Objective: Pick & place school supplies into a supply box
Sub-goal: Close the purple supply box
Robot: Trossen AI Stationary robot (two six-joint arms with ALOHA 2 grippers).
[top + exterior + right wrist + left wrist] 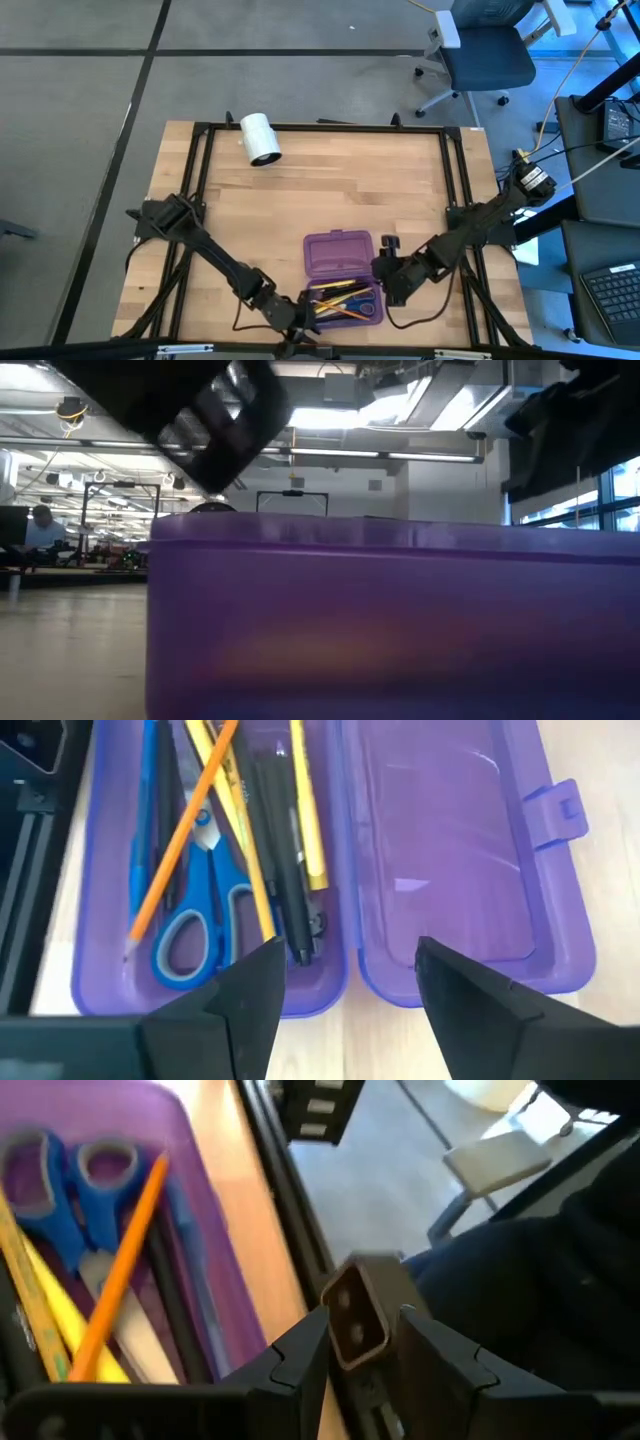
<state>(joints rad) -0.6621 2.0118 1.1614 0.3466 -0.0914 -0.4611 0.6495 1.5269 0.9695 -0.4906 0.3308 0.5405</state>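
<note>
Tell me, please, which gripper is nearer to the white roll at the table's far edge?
Neither clearly; both are far from the white roll. The left gripper sits at the near edge by the purple case; the right gripper waits at the case's right side.

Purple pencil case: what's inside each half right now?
One half of the purple pencil case holds blue-handled scissors, an orange pencil, yellow pencils and black pens, overlapping; anything beneath them is hidden. The other half is empty.
</note>
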